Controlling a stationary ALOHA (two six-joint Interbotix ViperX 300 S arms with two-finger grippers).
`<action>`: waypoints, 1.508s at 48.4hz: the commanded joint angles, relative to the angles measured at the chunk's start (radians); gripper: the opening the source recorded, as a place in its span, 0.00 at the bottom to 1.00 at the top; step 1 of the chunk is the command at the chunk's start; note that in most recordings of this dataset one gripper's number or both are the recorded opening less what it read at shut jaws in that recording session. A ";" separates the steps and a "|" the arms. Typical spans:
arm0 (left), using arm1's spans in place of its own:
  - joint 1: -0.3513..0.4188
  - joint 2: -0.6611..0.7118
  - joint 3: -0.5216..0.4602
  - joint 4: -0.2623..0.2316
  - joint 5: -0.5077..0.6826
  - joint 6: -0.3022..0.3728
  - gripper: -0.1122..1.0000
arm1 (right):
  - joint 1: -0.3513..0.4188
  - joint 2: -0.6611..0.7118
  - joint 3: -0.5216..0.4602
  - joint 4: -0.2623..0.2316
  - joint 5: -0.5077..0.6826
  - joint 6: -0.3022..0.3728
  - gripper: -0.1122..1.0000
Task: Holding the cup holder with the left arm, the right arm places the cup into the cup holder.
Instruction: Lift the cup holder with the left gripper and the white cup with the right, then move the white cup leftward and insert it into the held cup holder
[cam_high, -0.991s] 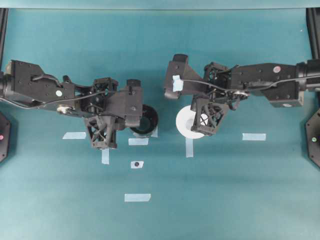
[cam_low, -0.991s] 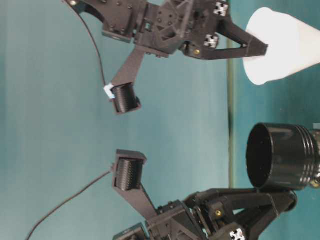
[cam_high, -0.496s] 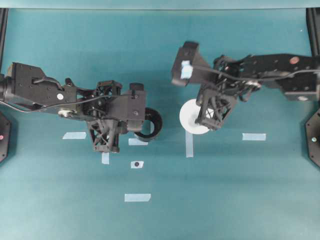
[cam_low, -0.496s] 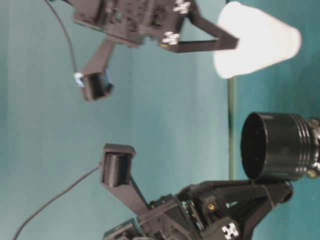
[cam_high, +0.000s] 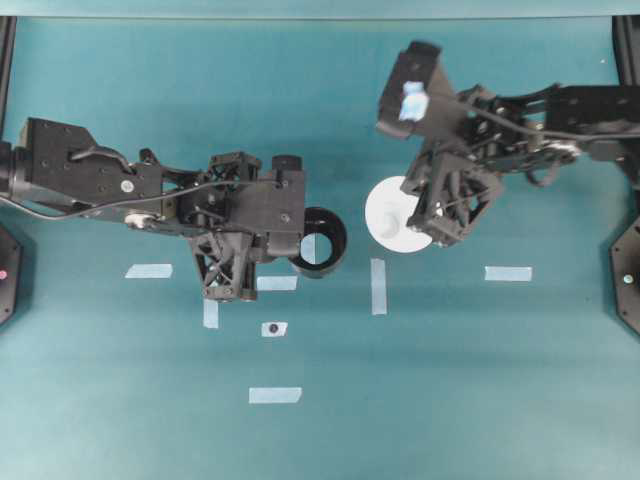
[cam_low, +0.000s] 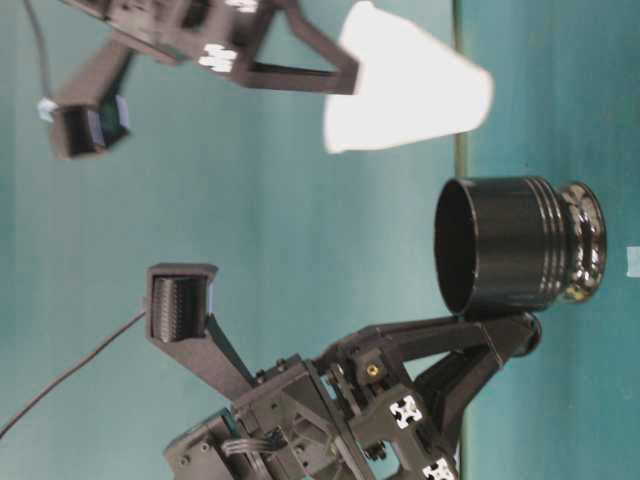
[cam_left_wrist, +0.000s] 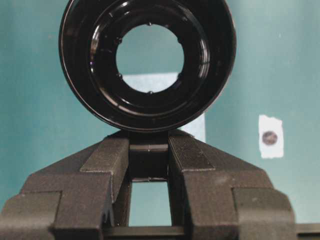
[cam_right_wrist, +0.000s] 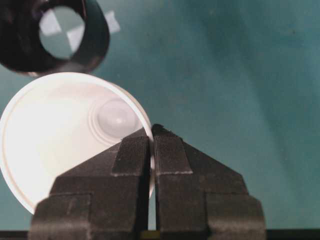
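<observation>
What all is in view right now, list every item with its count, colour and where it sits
Glossy black round cup holder: one, black, off the table at centre, gripped by its stubby handle; its bottom is an open ring.
Plain white tapered cup: one, white, right of the holder, lifted, pinched by its rim.
Pale blue tape strips: seven or so, scattered over the cloth.
Small tape square with a dark dot: one, below the holder.
Teal table cloth: one, covers the whole surface.
Left gripper: black, shut on the holder's handle.
Right gripper: black, shut on the cup's rim.
</observation>
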 joint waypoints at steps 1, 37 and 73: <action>-0.006 -0.008 -0.031 0.002 -0.003 0.000 0.29 | -0.002 -0.120 -0.028 0.003 -0.018 0.020 0.13; -0.005 0.078 -0.144 0.002 0.014 0.003 0.29 | 0.044 -0.143 0.011 0.021 -0.190 0.087 0.13; -0.002 0.087 -0.183 0.002 0.044 0.015 0.29 | 0.061 -0.009 0.043 0.021 -0.230 0.089 0.13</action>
